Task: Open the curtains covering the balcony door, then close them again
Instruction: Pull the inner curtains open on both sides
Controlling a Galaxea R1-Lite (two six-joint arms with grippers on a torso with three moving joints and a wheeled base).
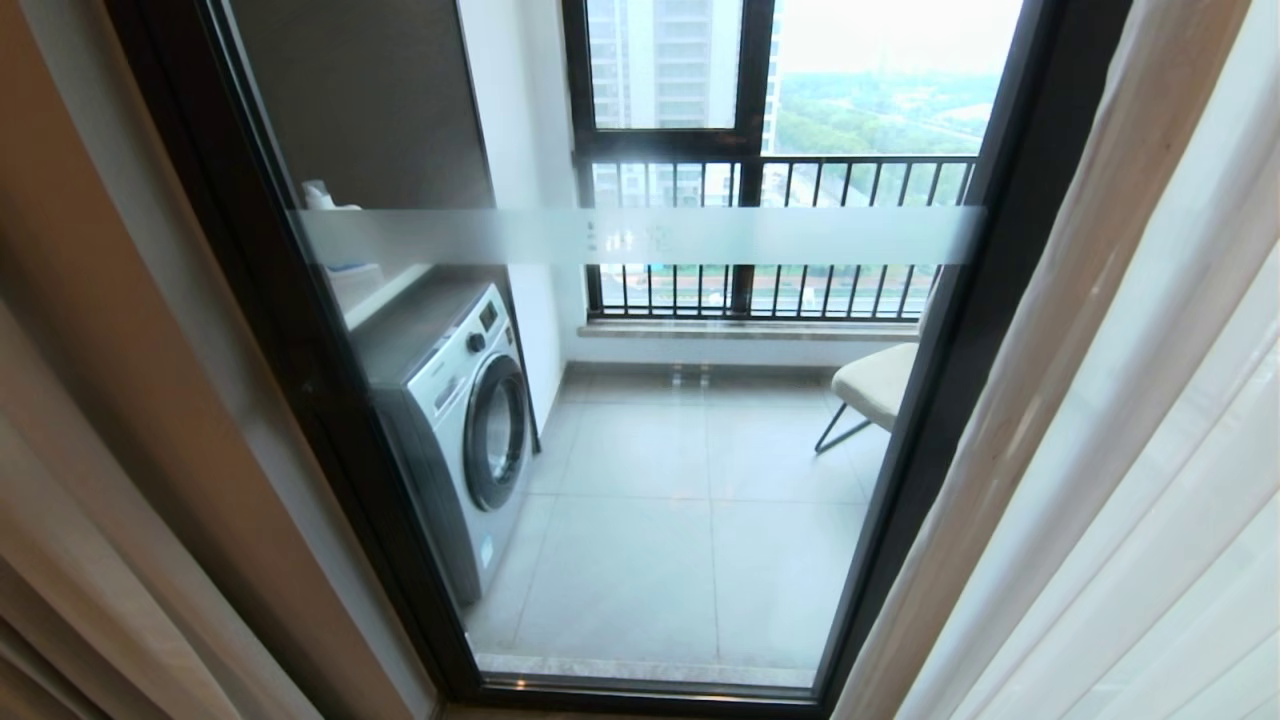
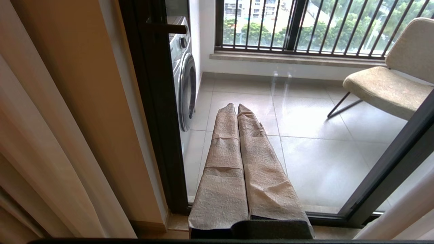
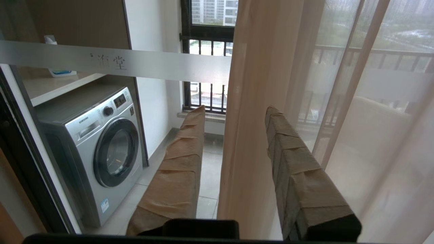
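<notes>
Now spread: right gripper straddling the curtains' edge beside the balcony door (presumably to pinch and drag). Left gripper pressed together, idle.

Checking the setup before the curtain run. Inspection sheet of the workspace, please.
Surface: tiled balcony floor behind the glass, bare in the middle.
Job's things: curtains drawn to both sides, left curtain and right curtain; balcony door uncovered in the head view.
Clutter: washing machine, chair, bottle on the shelf above the washer.
Grippers: left gripper shut, holding nothing, pointing at the glass; right gripper open, fingers either side of the right curtain's edge.
Cables: nothing seen.
Surroundings: barred window, buildings and trees outside.
</notes>
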